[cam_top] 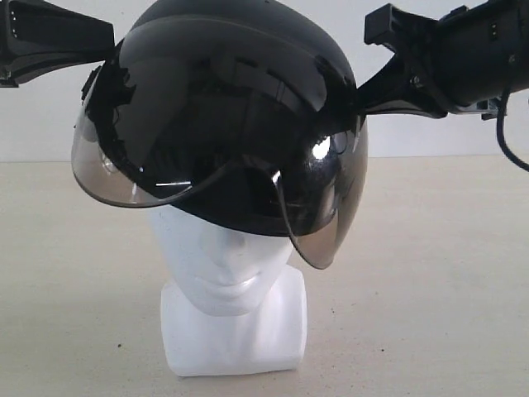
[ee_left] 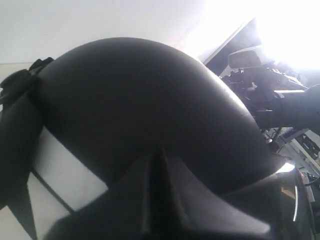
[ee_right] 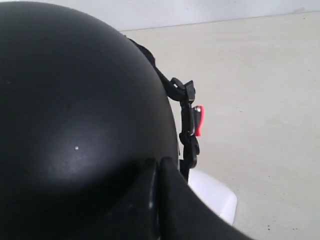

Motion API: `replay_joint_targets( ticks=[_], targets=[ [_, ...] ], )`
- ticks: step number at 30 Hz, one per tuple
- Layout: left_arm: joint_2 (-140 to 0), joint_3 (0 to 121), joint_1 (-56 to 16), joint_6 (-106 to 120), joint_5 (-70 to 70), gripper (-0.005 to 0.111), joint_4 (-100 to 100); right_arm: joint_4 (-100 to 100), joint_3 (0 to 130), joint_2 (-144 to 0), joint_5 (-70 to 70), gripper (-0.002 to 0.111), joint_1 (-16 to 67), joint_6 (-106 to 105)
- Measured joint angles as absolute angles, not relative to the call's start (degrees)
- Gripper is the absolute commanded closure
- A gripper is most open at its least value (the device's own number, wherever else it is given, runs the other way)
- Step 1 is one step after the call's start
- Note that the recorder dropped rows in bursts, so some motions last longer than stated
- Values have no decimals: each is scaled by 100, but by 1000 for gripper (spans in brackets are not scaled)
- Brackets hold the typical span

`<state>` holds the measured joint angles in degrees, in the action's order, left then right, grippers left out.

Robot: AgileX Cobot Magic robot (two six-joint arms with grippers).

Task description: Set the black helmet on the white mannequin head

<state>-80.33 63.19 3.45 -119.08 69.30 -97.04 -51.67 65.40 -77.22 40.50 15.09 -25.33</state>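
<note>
The black helmet [cam_top: 240, 74] sits low over the top of the white mannequin head [cam_top: 223, 265], and its smoky visor [cam_top: 165, 165] covers the eyes. Only the nose, mouth and blocky neck base show below it. My left gripper [cam_top: 106, 48] is shut, its joined tips against the helmet's left side. In the left wrist view this gripper [ee_left: 161, 154] touches the matte shell [ee_left: 135, 100]. My right gripper [cam_top: 364, 98] is shut too and presses on the helmet's right side. The right wrist view shows its tips [ee_right: 156, 164] on the shell [ee_right: 75, 100], with the neck base [ee_right: 212, 195] beneath.
The mannequin stands on a beige tabletop [cam_top: 430, 273] in front of a white wall. The chin strap buckle with a red tab [ee_right: 198, 120] hangs at the helmet's edge. A black cable [cam_top: 506, 141] droops from the right arm.
</note>
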Motion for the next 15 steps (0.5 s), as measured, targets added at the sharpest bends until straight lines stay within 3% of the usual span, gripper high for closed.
replay_joint_targets(
  ticks=[15],
  targets=[
    [-8033, 5781, 602, -11872, 6892, 102, -9649, -6143, 6667, -7156, 4398, 108, 1572, -2545]
  ],
)
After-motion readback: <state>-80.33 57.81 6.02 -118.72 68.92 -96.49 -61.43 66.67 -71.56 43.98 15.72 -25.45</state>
